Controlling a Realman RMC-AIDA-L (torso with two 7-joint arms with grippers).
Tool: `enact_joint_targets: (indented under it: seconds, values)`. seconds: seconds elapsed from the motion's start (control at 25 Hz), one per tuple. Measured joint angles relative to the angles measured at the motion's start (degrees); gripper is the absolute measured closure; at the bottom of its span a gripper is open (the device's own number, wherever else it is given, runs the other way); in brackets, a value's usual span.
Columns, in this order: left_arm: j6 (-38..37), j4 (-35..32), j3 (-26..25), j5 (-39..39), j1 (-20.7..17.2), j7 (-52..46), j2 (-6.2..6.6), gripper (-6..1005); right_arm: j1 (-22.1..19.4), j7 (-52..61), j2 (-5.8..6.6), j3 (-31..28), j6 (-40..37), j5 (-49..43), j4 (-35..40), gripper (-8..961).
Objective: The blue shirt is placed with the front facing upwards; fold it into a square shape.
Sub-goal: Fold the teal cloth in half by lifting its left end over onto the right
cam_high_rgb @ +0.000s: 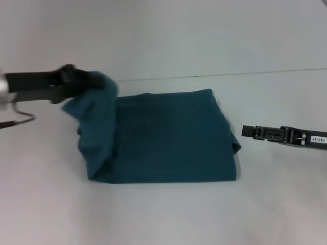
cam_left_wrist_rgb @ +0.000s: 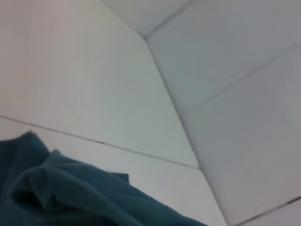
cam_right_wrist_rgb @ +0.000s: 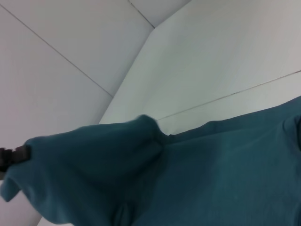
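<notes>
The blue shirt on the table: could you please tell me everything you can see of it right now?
The blue shirt is a dark teal, soft cotton-looking cloth, already folded into a rough rectangle lying flat on the white table. No lettering or collar shows. Its left end is lifted and bunched, draping down from the left gripper, which pinches it above the table. The right gripper hangs just beside the shirt's right edge, apparently not touching it.

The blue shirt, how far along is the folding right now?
Partly done: the blue shirt already lies as a compact, roughly rectangular block on the table, with no lettering showing. In hand: the left end effector holds the shirt's left edge lifted. The right end effector sits just off the right edge, apart from the cloth. Left: lay that raised flap over and square it.
</notes>
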State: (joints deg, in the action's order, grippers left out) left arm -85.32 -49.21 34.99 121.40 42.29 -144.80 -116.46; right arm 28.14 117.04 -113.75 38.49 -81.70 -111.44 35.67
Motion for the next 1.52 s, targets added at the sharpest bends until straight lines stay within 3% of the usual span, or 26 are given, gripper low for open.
enact_joint_targets:
  seconds: [0.2, 0.4, 0.56, 0.96, 1.52]
  values:
    - [6.79, 1.44, 7.54, 0.29, 2.31, -0.65, -2.00, 898, -0.01, -0.41, -0.23, 0.01, 0.02, 0.00, -0.15, 187]
    - [13.28, 4.42, 14.14, 1.85, 5.07, -1.91, -2.99, 897, -0.01, -0.41, -0.29, 0.04, 0.05, 0.00, -0.17, 187]
    - [17.35, 4.62, 21.62, 6.89, 7.78, -7.46, -2.97, 898, -0.02, -0.41, -0.33, 0.11, 0.15, 0.00, -0.17, 187]
    - [17.12, 4.64, 23.94, 17.72, 16.75, -11.22, -3.11, 897, -0.02, -0.41, -0.34, 0.10, 0.41, 0.00, -0.17, 186]
    - [22.40, 5.84, 31.96, 20.21, 19.09, -11.57, -5.32, 898, 0.13, -0.41, -0.42, 0.10, 0.99, -0.08, -0.69, 186]
